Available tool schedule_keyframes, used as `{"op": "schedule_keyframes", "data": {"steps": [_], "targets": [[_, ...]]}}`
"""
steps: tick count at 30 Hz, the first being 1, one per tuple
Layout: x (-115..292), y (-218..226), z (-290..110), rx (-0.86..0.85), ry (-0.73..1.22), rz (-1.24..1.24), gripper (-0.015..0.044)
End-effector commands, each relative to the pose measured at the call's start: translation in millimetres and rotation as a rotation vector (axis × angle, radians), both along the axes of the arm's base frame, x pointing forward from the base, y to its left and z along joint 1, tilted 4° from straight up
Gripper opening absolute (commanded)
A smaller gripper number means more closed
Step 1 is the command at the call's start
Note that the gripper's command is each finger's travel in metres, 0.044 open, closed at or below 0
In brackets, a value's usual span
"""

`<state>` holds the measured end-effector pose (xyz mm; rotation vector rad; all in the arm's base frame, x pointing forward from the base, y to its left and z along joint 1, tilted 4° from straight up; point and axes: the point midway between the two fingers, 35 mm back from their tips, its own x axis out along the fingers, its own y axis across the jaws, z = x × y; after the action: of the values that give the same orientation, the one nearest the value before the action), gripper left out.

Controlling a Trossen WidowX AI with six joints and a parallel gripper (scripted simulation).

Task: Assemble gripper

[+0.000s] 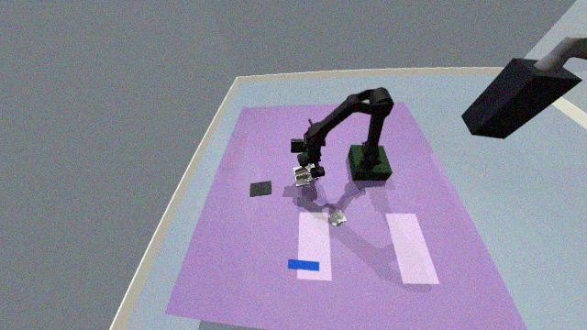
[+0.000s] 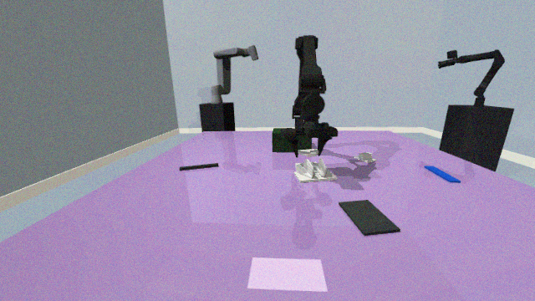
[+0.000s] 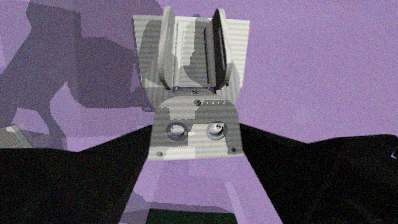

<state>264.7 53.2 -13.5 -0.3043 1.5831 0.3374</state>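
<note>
The white housing plate, with two round holes, is held level between the fingertips of my gripper. The gripper is shut on its side edges. The white gripper base lies on the table, in front of and below the plate. Two upright jaws, one on the left and one on the right in the wrist view, stand on the base side by side. The plate hides the jaws' near ends, the pins and the gear teeth. In the exterior view a gap shows between plate and base.
A small white part lies beside the base. A dark flat plate, a blue bar and a thin black bar lie farther off. The arm's dark green base block stands behind.
</note>
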Motion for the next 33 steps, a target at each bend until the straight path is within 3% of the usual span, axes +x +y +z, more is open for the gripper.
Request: {"op": "schedule_keyframes", "data": {"steps": [1,33], "targets": [[-1,0,-7,-0.002,0.0,-0.004,0.0351],[-3,0,-28,-0.003,0.001,-0.008,0.0351]]}}
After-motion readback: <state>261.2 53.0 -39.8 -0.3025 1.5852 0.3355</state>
